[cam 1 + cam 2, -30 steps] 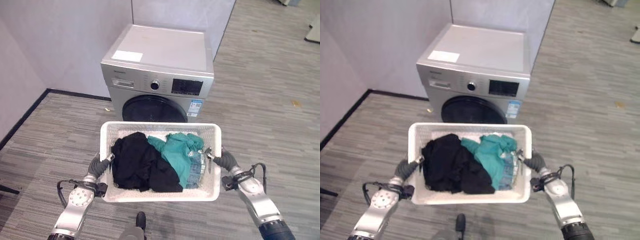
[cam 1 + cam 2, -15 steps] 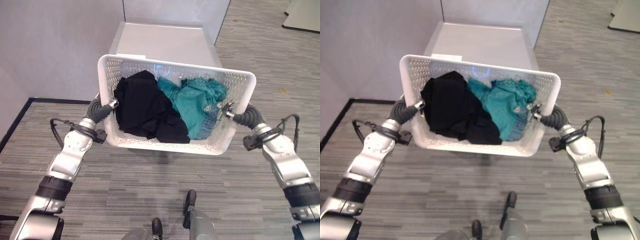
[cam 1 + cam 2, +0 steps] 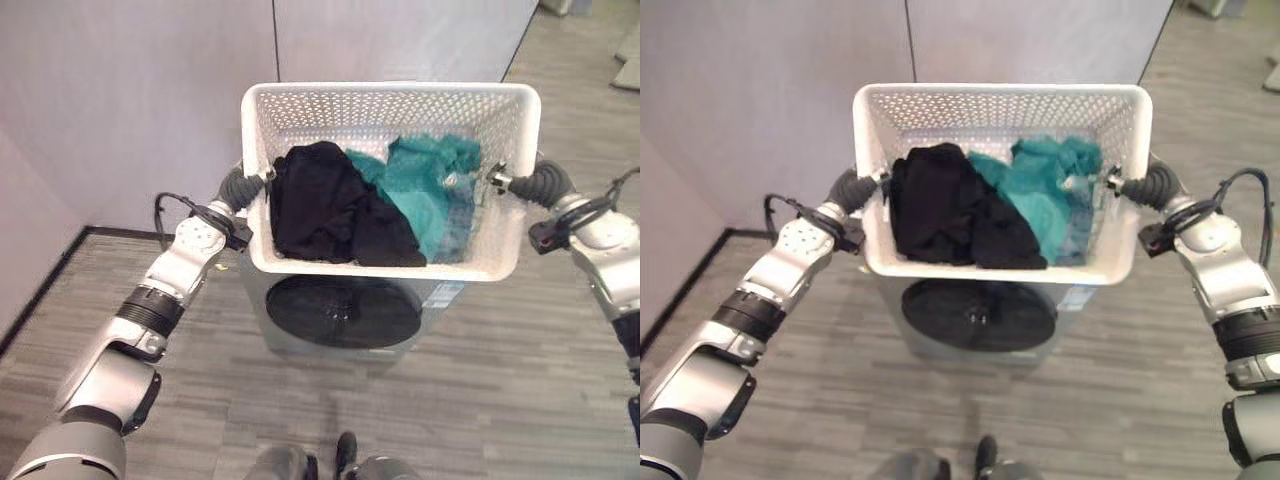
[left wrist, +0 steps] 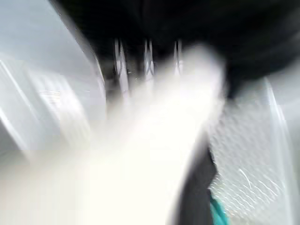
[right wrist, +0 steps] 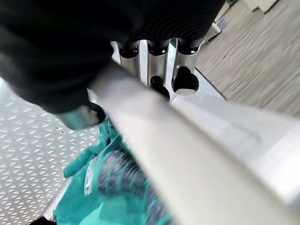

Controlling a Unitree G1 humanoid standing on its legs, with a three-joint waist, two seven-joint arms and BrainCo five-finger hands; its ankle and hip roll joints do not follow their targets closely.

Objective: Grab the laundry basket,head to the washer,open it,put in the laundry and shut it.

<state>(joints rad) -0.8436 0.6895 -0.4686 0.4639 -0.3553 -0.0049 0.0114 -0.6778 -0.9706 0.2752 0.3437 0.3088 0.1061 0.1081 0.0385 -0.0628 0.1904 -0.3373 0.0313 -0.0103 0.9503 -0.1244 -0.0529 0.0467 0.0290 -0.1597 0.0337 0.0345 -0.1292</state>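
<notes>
- left hand (image 3: 236,186) at the basket's left rim, fingers curled round the edge, clamped on it; wrist view too smeared to add detail
- laundry basket (image 3: 390,100) white, perforated, carried between both hands, held level over the washer (image 3: 340,312) so the load stays in
- can't tell if the basket's underside touches the washer top or hangs just over it
- black clothes (image 3: 325,205) heaped in the left half of the basket, teal clothes (image 3: 430,185) in the right half, touching each other, something bluish tucked under the teal
- washer directly below the basket, dark round door (image 3: 343,311) facing the robot, looks closed
- right hand (image 3: 532,184) at the basket's right rim, fingers (image 5: 157,56) wrapped over the rim, clamped on it; right wrist view has teal cloth just inside the wall
- two-sided grip opposite each other keeps the basket balanced, neither side dipping
- judgement: grab and walk steps done, robot stands at the washer; opening not begun
- next probably needs the basket set down somewhere to free a hand for the door
- risk: basket tipping forward off the top if one hand lets go early
</notes>
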